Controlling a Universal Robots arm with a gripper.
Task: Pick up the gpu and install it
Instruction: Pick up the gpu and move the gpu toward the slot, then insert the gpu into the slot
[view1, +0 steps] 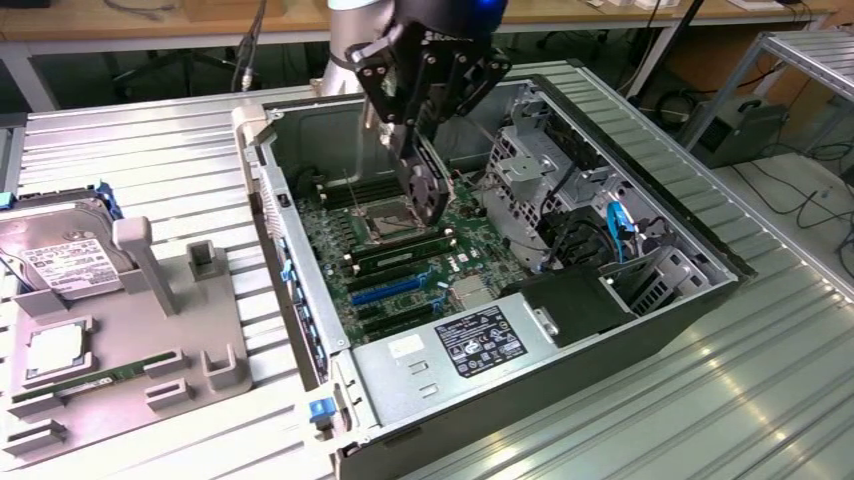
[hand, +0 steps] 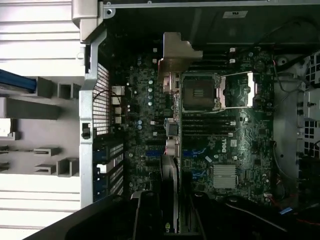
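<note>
The gripper (view1: 418, 140) had its jaws clamped on the gpu (view1: 427, 190). In the exterior view the card hung edge-down at the gripper's 6 o'clock, inside the open case (view1: 561, 390) and over the motherboard (view1: 467, 265) by the CPU socket (view1: 396, 215). The gpu sat between the jaws, with its bracket end farthest from them. A hard drive (view1: 60, 262) lay at the case's 9 o'clock.
</note>
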